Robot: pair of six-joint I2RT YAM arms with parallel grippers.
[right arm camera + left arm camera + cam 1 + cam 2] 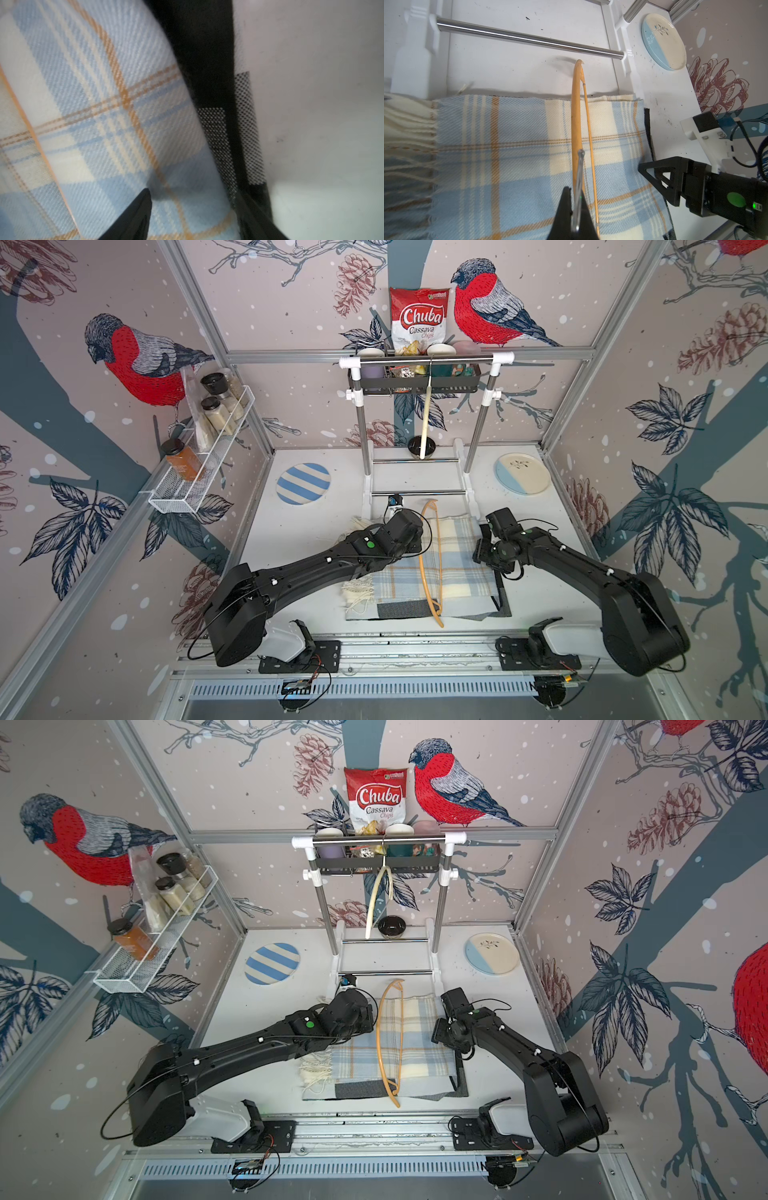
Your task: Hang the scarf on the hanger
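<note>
In both top views the plaid scarf [457, 568] lies flat on the white worktop [299, 539] over a dark mat [403, 609]. It sits in front of the clothes rack [424, 360], whose low bar [419, 492] runs just beyond the scarf's far edge. The wooden hanger [380, 1036] runs front to back across the scarf, between the two arms. A cream hanger [424, 414] hangs from the rack's top rail, with a black bowl [420, 446] on the worktop at the back. A striped plate [303, 483] and a blue-and-cream plate [523, 479] flank the rack. In the left wrist view the left pincer [576, 214] is pressed together on the hanger's wire hook [580, 164]. In the right wrist view the right pincer [193, 199] is spread, one finger on the scarf and the other past its edge over the mat.
</note>
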